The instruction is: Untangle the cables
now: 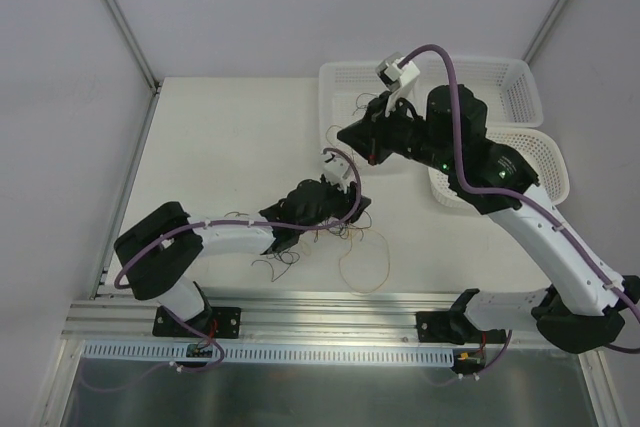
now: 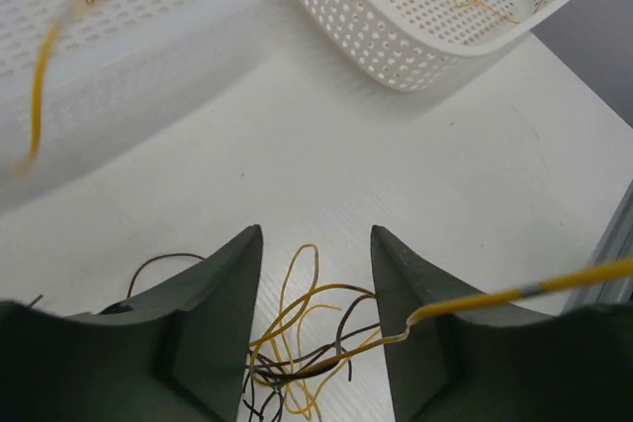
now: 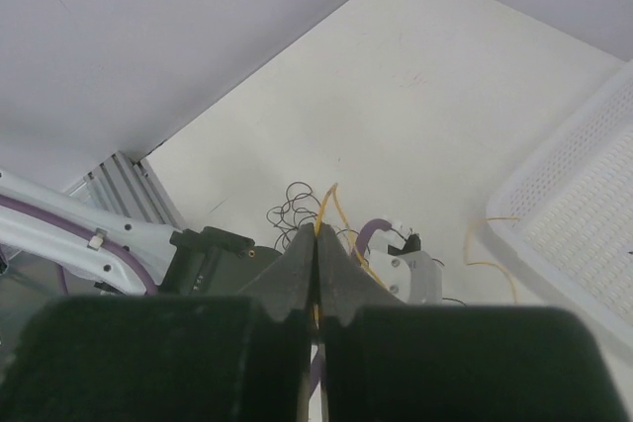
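Your left pincer (image 2: pixel 316 244) stands with its jaws apart, low over the surface (image 2: pixel 396 165). The tangled cables (image 2: pixel 297 353), yellow, black and brown, lie between its fingers and back toward its palm. Your right pincer (image 3: pixel 316 236) is pressed together on one yellow cable (image 3: pixel 327 200), which shows just beyond its tips. Ahead of the left pincer sits a white basket (image 2: pixel 396 46) holding more yellow strands.
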`<action>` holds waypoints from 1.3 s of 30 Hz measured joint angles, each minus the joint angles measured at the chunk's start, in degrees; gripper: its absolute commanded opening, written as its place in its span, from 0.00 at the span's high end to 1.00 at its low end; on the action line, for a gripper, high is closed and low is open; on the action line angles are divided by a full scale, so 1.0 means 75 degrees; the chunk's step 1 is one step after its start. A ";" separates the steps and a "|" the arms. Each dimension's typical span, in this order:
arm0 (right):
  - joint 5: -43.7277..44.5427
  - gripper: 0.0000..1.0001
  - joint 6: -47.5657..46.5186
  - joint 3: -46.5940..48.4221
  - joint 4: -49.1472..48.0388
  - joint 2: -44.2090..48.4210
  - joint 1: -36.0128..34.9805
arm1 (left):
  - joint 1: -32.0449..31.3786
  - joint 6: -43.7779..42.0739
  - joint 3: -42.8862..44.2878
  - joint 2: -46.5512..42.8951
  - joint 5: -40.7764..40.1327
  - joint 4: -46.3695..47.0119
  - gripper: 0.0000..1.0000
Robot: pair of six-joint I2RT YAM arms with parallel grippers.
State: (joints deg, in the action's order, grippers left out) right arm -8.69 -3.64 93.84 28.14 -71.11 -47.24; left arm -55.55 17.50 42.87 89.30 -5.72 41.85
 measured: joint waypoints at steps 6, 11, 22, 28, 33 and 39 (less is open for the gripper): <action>0.0402 0.99 -0.0245 0.0280 0.0341 0.0044 0.0006 | -0.0003 0.0344 -0.0184 0.0452 -0.0356 0.0114 0.69; 0.0723 0.99 -0.0525 0.0965 0.0699 0.0058 0.0195 | -0.0003 0.1008 -0.0828 0.0498 -0.0848 0.0082 0.69; 0.1626 0.99 -0.1102 0.1932 0.1099 0.0443 0.1352 | 0.0026 0.2387 -0.2212 -0.0079 -0.1670 -0.0688 0.54; 0.2416 0.99 -0.1565 0.1923 0.1195 0.0580 0.1967 | 0.0280 0.2608 -0.2218 -0.1204 -0.1883 -0.1903 0.36; 0.3010 0.99 -0.1982 0.1638 0.1105 0.0600 0.2556 | 0.0679 0.2559 -0.1591 -0.2136 -0.1897 -0.3168 0.11; 0.3328 0.99 -0.2177 0.1052 0.0959 0.0597 0.3541 | 0.1830 0.2544 -0.0717 -0.3133 -0.1177 -0.4651 0.01</action>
State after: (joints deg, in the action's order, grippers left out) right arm 16.27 -19.97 101.73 35.33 -66.63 -20.69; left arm -41.82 36.58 37.50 65.80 -14.55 6.96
